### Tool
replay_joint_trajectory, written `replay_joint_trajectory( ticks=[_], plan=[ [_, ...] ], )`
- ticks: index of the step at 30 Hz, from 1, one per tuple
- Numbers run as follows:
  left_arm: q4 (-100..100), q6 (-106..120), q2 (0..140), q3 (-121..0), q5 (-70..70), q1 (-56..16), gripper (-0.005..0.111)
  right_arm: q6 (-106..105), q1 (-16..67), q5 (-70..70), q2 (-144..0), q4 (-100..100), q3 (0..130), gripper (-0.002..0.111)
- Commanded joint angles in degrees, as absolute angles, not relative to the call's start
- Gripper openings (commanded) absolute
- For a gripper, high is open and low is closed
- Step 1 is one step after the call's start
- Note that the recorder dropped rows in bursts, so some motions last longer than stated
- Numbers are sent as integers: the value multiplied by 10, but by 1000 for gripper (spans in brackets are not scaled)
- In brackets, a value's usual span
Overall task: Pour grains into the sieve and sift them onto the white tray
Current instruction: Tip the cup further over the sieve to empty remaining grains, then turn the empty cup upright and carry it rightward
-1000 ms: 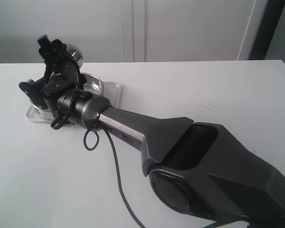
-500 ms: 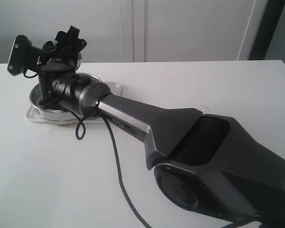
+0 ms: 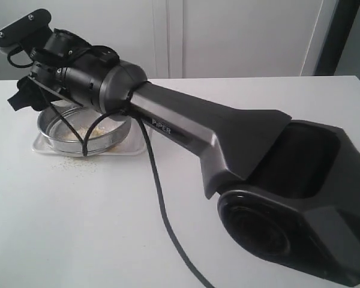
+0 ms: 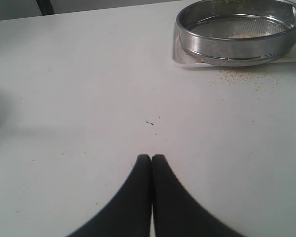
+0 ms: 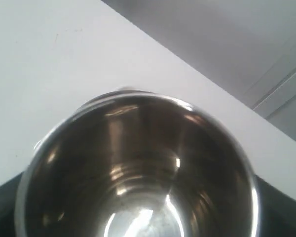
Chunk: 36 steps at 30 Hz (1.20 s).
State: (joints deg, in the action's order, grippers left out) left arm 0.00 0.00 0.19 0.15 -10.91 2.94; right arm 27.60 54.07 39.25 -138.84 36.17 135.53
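The sieve (image 3: 84,129) sits on the white tray (image 3: 135,147), with a small patch of grains (image 3: 99,133) on its mesh. My right arm reaches across to the left, above the sieve. Its gripper (image 5: 138,207) is shut on a small steel cup (image 5: 138,148), whose shiny inside shows no grains. The cup is hidden behind the wrist in the exterior view. In the left wrist view the left gripper (image 4: 151,158) is shut and holds nothing, low over the bare table, well short of the sieve (image 4: 237,29) and tray (image 4: 180,57).
Spilled grains lie scattered on the table (image 3: 78,162) just in front of the tray, also seen from the left wrist as scattered grains (image 4: 241,76). The right arm's long dark body (image 3: 228,138) spans the table from lower right. A cable (image 3: 159,204) hangs under it.
The right wrist has rolled and risen over the sieve, swinging its camera up to the left. The sieve, earlier half hidden by the gripper, now shows with grains inside.
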Motion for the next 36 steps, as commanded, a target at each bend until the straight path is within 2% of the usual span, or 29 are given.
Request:
replay_joint_trajectory(
  ticks=[1, 7, 11, 19, 23, 31, 36],
  plan=[
    [0, 0, 0, 0, -108, 27, 0, 300, 555, 352, -1334, 364, 1271, 0],
    [0, 0, 0, 0, -108, 27, 0, 318, 560, 271, -1237, 378, 1110, 0],
    [0, 0, 0, 0, -108, 27, 0, 324, 559, 157, -1184, 385, 999, 0],
    [0, 0, 0, 0, -108, 27, 0, 324, 558, 103, -1114, 445, 872, 0],
    [0, 0, 0, 0, -108, 27, 0, 313, 551, 31, -1068, 462, 805, 0],
    [0, 0, 0, 0, -108, 27, 0, 204, 481, -162, -946, 489, 593, 0],
    [0, 0, 0, 0, -108, 27, 0, 183, 452, -198, -914, 529, 514, 0]
  ],
)
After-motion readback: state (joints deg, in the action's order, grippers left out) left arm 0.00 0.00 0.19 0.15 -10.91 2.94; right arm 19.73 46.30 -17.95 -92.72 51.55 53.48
